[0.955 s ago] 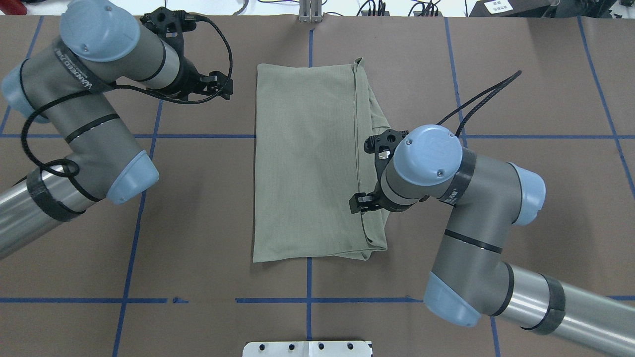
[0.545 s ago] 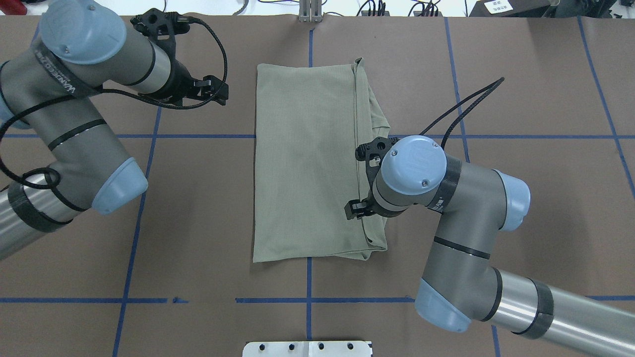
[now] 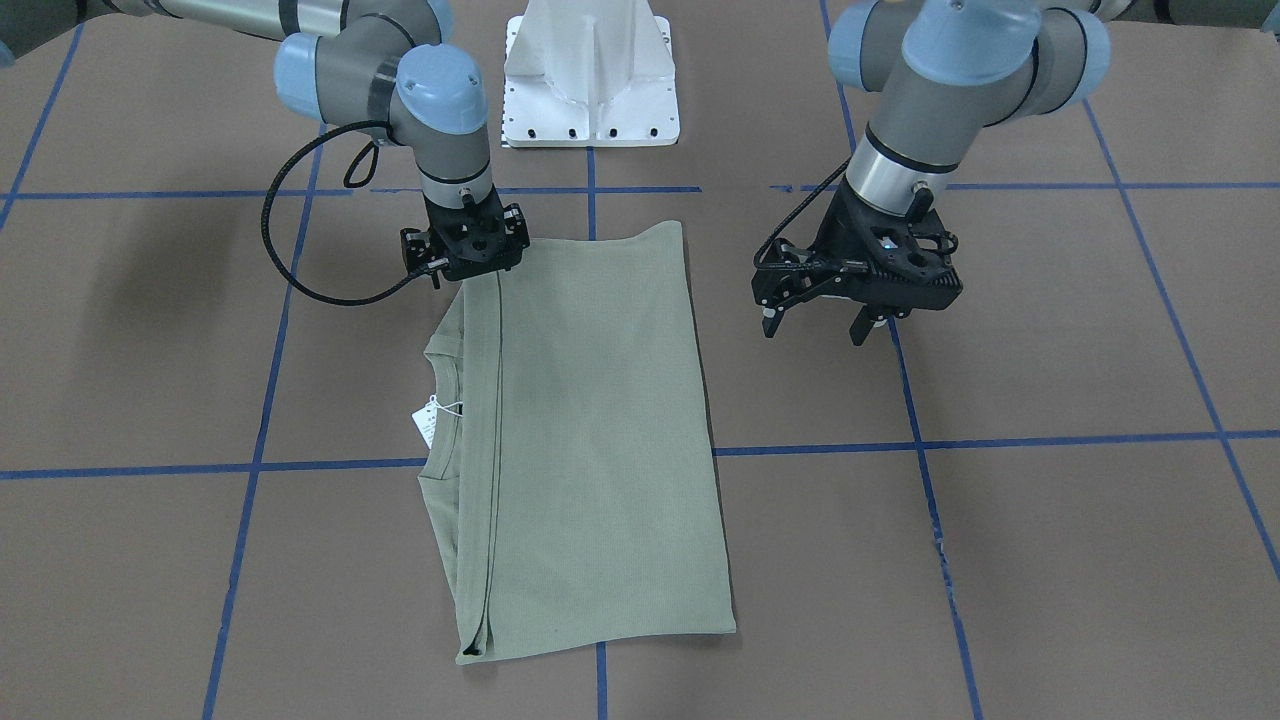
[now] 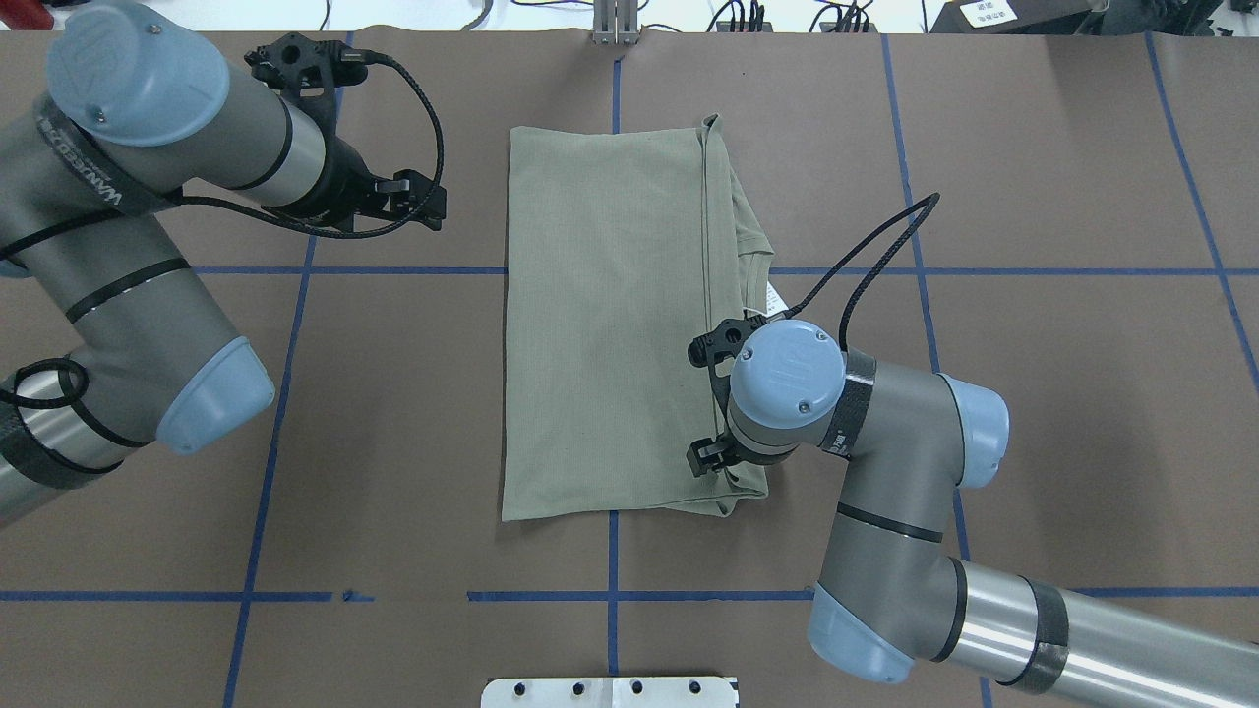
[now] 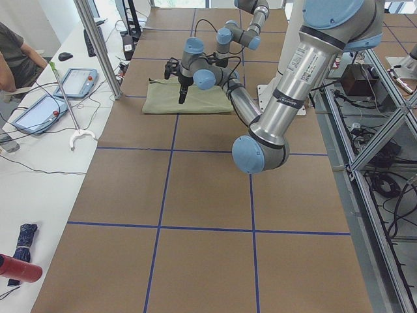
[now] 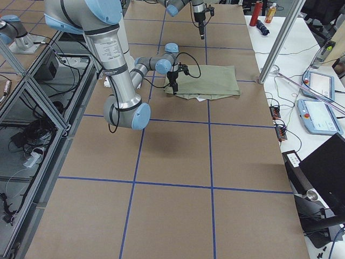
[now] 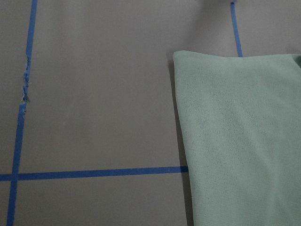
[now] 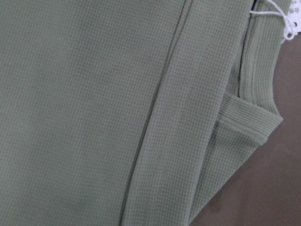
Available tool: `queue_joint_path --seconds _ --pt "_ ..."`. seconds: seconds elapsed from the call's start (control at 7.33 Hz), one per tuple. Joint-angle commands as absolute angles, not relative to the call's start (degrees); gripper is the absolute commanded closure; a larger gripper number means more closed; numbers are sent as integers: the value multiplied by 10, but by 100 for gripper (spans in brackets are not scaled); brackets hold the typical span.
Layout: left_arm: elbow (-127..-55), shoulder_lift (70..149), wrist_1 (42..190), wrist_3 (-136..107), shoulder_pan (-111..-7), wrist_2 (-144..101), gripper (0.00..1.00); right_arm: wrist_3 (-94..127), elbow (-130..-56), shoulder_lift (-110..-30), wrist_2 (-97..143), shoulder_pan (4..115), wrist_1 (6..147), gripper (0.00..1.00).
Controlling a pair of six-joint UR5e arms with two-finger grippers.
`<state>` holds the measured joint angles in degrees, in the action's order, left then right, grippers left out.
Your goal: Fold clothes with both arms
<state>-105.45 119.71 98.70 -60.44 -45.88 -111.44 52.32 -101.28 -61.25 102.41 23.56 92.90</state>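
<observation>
While the shirt (image 3: 590, 440) lay folded lengthwise at the middle of the table (image 3: 1050, 560), the left gripper (image 3: 815, 328) hung beside it, apart, jaws spread. The right gripper (image 3: 463, 258) stood over its collar-side edge; jaw state could not be told.

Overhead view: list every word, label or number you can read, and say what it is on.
"WAN…": white print on the black strap around the left arm; the rest is blurred.
Strap on the right arm: print too small.
White label beyond the table: too small.
Neck tag: unreadable.
</observation>
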Motion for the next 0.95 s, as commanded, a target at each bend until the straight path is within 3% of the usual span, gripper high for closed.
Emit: queue_joint_path --seconds 0.0,0.82 --pt "-1052 1196 988 -605 -456 -1114 0 523 -1008 -613 1025 234 929 0" --pt "-1050 1201 988 -607 -453 -1115 0 523 -1021 -646 1024 245 929 0"
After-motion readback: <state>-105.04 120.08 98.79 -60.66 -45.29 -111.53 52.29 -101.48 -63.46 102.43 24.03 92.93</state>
